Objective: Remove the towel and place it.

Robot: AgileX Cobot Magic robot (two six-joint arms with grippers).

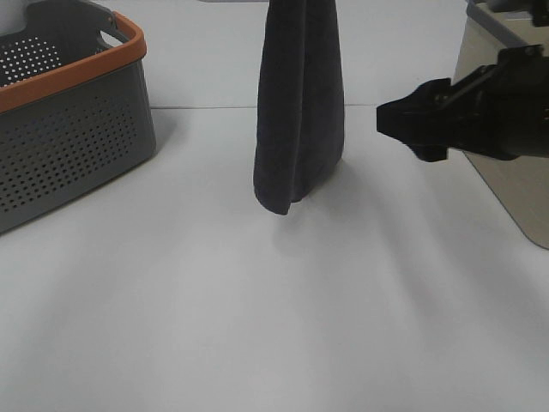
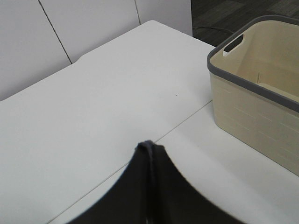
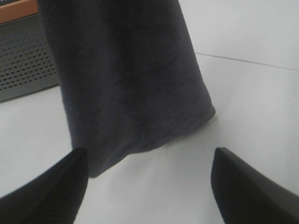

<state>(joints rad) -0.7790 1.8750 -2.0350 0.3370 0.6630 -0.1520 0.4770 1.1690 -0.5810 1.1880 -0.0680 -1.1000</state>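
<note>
- High view: the towel (image 1: 296,112) hangs in a long folded drape over the middle of the table (image 1: 257,343), toward the far edge. Its top runs out of the picture and its lower end sits just at the surface; I cannot tell whether it touches. A grey basket (image 1: 77,129) stands at the far left corner and a beige basket (image 1: 515,189) by the right edge. My right claw (image 1: 386,120) points at the cloth from the right side, near it but apart.
- Left wrist view: my left claw (image 2: 150,163) shows as two dark halves meeting along a line, with a strip of the towel's hem (image 2: 147,145) poking out at the tip. I read it as pinched together on that edge. The beige basket (image 2: 252,116) lies beyond.
- Right wrist view: the right claw (image 3: 149,154) has its fingers (image 3: 51,196) wide apart and empty, and the towel (image 3: 131,79) hangs just ahead.
- Handling, as I judge it: soft, light and limp, with terry that grips well. It will swing and sag, so I would take a lower hemmed corner and pinch deep into the fold.
</note>
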